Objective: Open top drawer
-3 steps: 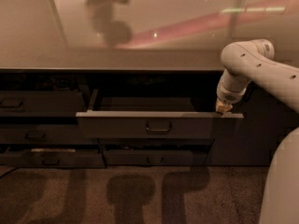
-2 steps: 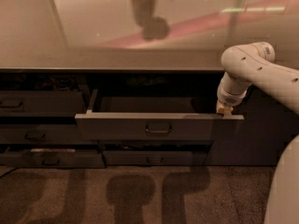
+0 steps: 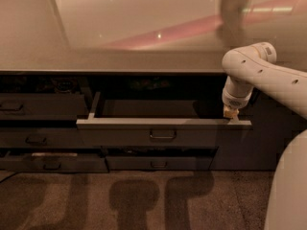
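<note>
Far left of the claw: a stack of narrower dark drawer fronts. The lowest one shows a pale strip along its top edge.

Left of the claw and just below it: top drawer, pulled out, front standing well forward of the cabinet. The pale left side rim runs back into the opening. The pull handle is centred on the front, down-left of the claw. A shallower front sits below that.

Claw: pointing down at the drawer's right end, its tip at the top rim just behind the front and apparently touching it. Open or closed: can't tell.

Above the claw: grey surface, glossy. Up-right: white arm, bent over. Lower right: white robot body over carpet.
</note>
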`<state>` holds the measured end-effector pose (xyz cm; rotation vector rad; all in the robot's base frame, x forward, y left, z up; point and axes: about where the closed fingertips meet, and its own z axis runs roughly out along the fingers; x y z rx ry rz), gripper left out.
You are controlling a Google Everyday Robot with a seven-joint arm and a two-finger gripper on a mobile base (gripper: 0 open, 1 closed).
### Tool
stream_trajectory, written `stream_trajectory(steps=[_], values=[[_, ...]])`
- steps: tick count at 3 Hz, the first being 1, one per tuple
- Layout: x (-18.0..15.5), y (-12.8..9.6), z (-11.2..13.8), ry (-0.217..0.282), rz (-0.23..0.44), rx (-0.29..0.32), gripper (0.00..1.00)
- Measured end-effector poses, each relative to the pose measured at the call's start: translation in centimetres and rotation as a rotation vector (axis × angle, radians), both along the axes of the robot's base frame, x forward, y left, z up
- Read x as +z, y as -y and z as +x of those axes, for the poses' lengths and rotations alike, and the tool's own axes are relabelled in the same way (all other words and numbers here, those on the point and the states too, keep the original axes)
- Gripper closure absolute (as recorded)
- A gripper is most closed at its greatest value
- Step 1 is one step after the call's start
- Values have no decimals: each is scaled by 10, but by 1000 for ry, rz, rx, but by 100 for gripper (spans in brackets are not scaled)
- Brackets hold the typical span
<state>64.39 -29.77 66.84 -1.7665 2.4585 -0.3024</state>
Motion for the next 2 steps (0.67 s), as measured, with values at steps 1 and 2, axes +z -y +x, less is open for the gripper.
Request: stream_trajectory(steps=[1,2], values=[[3,5,2,0,-12,-24,36],[4,6,2,2,-14,-33,12]])
